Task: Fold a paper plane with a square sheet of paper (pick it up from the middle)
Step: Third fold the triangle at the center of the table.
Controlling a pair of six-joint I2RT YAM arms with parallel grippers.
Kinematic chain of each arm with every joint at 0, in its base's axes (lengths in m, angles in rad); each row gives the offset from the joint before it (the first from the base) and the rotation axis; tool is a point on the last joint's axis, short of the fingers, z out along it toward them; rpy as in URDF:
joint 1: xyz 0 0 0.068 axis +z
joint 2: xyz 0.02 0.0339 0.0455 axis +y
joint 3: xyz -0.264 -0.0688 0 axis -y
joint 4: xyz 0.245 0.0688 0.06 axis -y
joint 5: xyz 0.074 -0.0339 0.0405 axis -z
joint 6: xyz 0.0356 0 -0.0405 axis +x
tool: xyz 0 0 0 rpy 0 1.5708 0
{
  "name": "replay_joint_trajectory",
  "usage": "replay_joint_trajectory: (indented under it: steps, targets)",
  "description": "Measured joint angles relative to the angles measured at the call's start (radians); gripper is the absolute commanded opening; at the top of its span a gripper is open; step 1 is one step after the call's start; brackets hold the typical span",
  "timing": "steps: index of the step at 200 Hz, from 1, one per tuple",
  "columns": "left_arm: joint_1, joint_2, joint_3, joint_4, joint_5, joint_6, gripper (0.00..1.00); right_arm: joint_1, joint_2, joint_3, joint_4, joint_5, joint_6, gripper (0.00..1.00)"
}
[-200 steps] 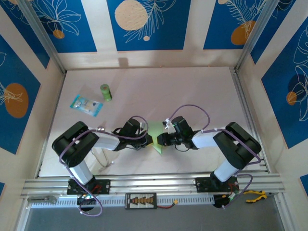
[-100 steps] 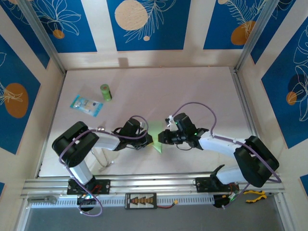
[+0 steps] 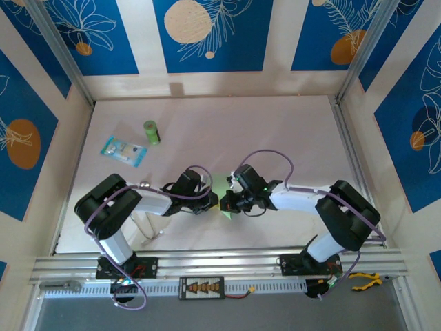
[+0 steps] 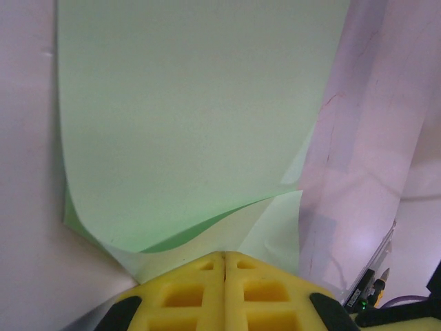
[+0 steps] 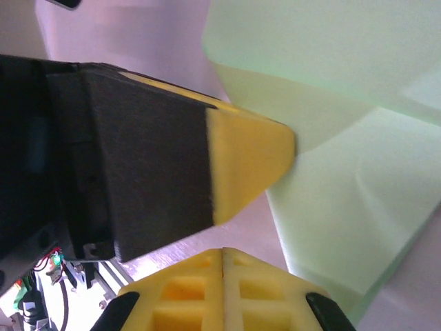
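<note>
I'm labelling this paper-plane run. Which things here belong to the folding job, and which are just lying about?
Belongs to the job:
- square sheet of paper, pinched at one edge
- left gripper, shut on it
- right gripper, shut, close by the sheet

Lying about, far left and untouched:
- small green cylinder
- clear blue-printed packet

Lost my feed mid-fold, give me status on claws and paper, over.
Left claw shut on the sheet, at its edge. Right claw shut alongside, grip on paper unclear. Green cylinder and packet far off, nothing blocking.
</note>
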Motion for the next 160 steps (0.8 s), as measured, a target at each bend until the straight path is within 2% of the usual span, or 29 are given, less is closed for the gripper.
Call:
replay_joint_trajectory:
  steps: [89,160]
  targets:
    - [0.000,0.000,0.008,-0.016,0.000,0.012,0.00,0.011,0.076,0.030,-0.066,0.035,0.000,0.05]
    - [0.000,0.000,0.010,-0.019,0.000,0.019,0.00,0.014,0.040,0.010,-0.095,0.045,0.000,0.05]
